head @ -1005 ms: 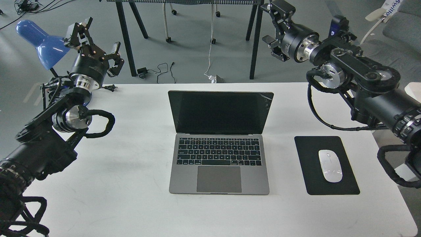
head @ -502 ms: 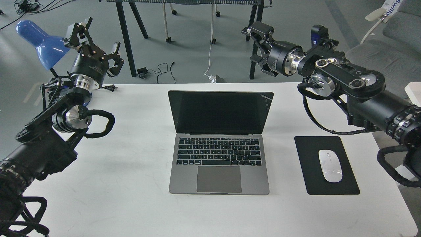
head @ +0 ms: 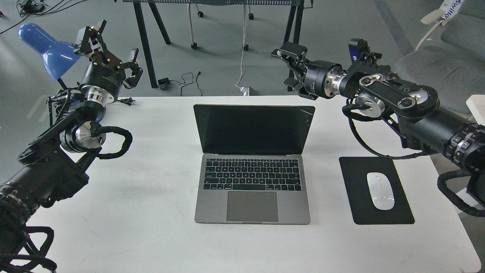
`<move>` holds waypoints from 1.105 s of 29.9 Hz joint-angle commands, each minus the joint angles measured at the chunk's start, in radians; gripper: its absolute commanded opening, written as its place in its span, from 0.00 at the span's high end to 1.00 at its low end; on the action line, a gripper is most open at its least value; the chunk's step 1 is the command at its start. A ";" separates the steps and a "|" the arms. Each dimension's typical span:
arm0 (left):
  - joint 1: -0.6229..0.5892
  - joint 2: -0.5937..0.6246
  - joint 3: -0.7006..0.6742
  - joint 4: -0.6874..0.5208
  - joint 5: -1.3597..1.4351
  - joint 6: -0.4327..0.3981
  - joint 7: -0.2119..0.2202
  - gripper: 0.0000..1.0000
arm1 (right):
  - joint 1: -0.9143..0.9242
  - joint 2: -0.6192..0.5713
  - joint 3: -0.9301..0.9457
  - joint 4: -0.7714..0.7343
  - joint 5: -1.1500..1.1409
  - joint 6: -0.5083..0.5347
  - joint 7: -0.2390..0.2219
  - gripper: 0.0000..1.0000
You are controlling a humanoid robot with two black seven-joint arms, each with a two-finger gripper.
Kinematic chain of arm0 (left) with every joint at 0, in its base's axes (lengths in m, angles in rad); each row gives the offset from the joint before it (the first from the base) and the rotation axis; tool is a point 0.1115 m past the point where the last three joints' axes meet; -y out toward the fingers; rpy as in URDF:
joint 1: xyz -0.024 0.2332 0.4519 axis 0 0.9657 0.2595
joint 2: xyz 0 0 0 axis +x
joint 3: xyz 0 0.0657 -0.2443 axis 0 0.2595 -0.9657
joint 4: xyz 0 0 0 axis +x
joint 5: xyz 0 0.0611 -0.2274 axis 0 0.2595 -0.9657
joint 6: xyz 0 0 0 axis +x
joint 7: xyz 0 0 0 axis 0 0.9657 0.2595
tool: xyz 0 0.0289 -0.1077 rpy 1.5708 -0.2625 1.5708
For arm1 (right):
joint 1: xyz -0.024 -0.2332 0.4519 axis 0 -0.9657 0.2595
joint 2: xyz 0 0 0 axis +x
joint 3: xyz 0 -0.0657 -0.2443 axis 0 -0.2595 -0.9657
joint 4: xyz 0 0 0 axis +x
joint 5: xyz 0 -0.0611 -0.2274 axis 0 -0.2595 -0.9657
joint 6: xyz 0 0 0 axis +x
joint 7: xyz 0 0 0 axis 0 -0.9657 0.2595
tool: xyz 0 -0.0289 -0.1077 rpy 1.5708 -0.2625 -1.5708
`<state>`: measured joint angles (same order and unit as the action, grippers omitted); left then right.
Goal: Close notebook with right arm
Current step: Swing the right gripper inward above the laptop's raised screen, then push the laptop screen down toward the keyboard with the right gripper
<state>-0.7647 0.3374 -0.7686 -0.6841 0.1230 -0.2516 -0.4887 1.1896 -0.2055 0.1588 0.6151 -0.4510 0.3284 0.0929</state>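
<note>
A: Notebook — where's the right gripper?
B: Upper right of frame, fingers spread, grasping nothing, just above the lid's top right corner.
A: And the notebook itself?
B: Centre frame, slim grey metal, lid upright, black screen facing the bottom edge, hinge running left-right on the white table.

grey notebook | black mouse pad | white mouse | blue lamp

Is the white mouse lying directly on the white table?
No, the white mouse lies on the black mouse pad, which itself lies on the white table to the right of the notebook.
</note>
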 commanded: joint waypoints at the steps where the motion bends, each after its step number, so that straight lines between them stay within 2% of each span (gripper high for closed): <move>1: -0.001 0.000 0.000 -0.002 0.000 0.000 0.000 0.00 | 0.002 0.000 -0.018 0.002 0.000 0.017 -0.001 0.00; 33: -0.001 0.000 -0.001 0.000 0.000 0.000 0.000 0.00 | 0.022 -0.014 -0.061 0.113 0.000 0.160 -0.028 0.00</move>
<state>-0.7648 0.3375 -0.7686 -0.6843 0.1227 -0.2516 -0.4887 1.2086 -0.2198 0.1147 0.7113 -0.4510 0.4871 0.0645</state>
